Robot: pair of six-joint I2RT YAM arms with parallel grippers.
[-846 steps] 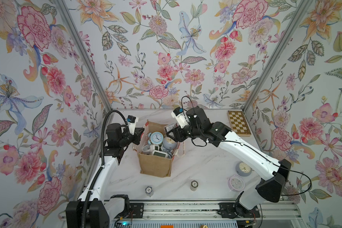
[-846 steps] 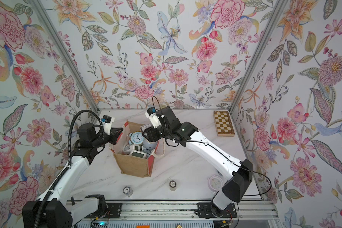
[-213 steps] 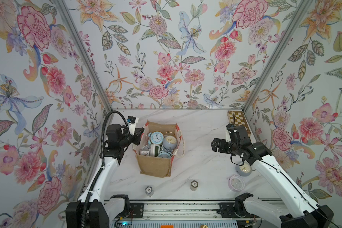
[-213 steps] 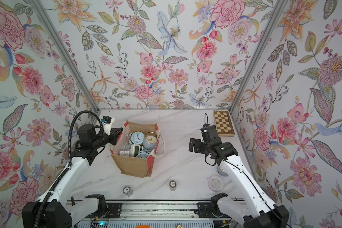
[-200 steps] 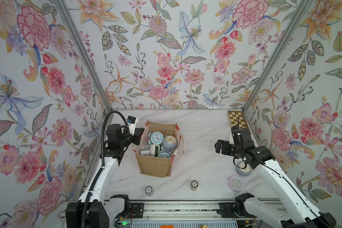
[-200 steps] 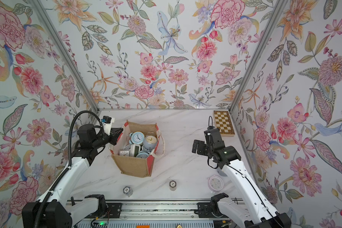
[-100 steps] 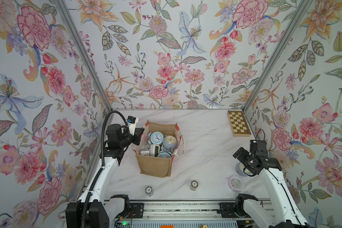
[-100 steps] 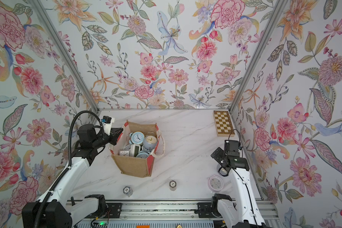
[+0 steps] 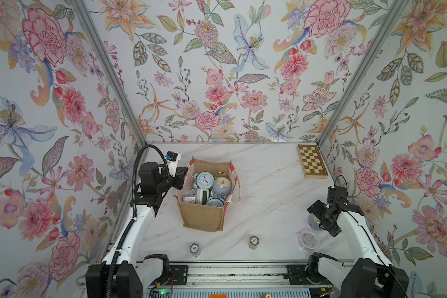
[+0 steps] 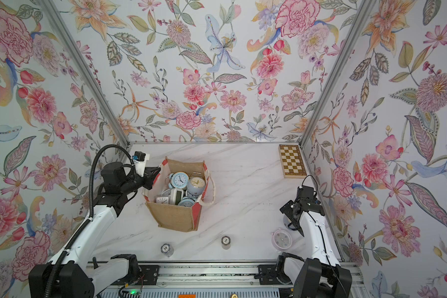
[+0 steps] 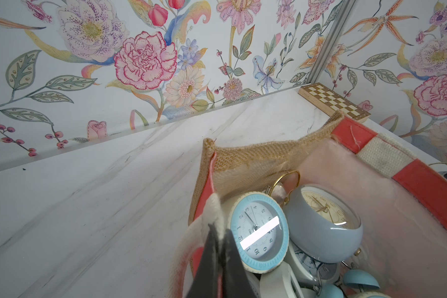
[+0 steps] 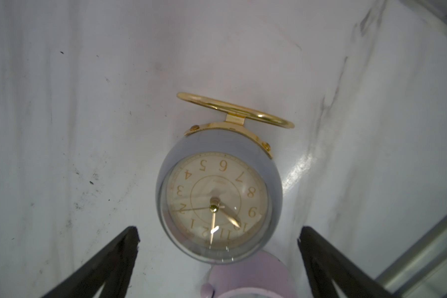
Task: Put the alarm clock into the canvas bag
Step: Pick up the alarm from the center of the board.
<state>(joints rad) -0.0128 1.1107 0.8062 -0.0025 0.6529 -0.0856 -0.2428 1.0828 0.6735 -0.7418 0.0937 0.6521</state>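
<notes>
So the right hand (image 12: pixel 218 233) is wide open right over the grey alarm clock (image 12: pixel 217 196), sitting on the counter (image 9: pixel 269 193) well apart from the bag (image 9: pixel 201 219), gold ring pointing away; the left hand (image 11: pixel 218 247) pinches the bag's strap (image 11: pixel 212 209).

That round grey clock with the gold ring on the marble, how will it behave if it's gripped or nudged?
The grey clock has a rounded, glossy shell, so a grip may slip and it could roll if nudged. Its clear front looks breakable, so squeeze gently. The thin gold ring seems hinged and might flop.
</notes>
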